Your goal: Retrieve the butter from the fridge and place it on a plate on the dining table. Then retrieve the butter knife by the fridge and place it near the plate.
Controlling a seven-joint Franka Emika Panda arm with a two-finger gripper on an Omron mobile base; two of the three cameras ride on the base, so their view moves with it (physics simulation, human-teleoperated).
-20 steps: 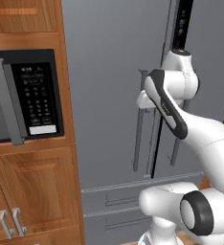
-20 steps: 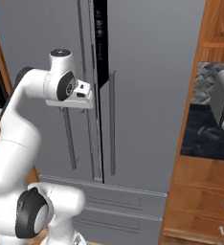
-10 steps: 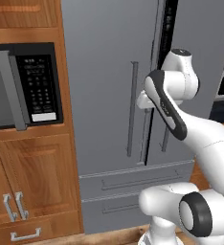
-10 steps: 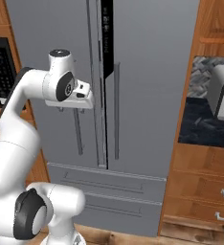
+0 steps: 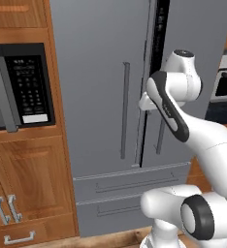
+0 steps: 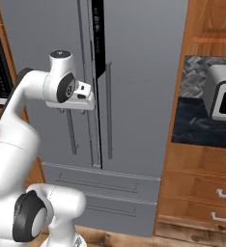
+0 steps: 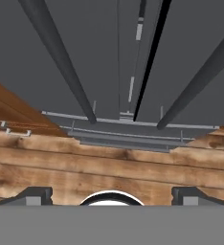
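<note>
A tall, matte grey French-door fridge (image 5: pixel 101 97) fills the middle of the kitchen wall, its two flat doors fitted with long, slim vertical bar handles (image 5: pixel 124 110) and split by a dark strip and seam where the closed doors meet; two wide drawers with horizontal bar handles sit beneath. Seen from the hand camera, looking down along the doors, the same handles (image 7: pixel 61 60) run as smooth grey rods toward the drawer fronts, with knotty, warm-toned wooden floor planks (image 7: pixel 109 167) below. The gripper (image 7: pixel 111 196) has its two dark, blocky tips set far apart at the bottom of that view, spread wide with nothing between them. The white arm rises from its rounded base, bends at a dark elbow joint and carries its wrist close in front of the door seam at mid-height. To the left, a black-fronted microwave (image 5: pixel 23 87) with a keypad is set into panelled wood cabinets (image 5: pixel 28 184). To the right, a white toaster oven (image 6: pixel 221 91) sits in a wooden alcove backed with patterned tile.
</note>
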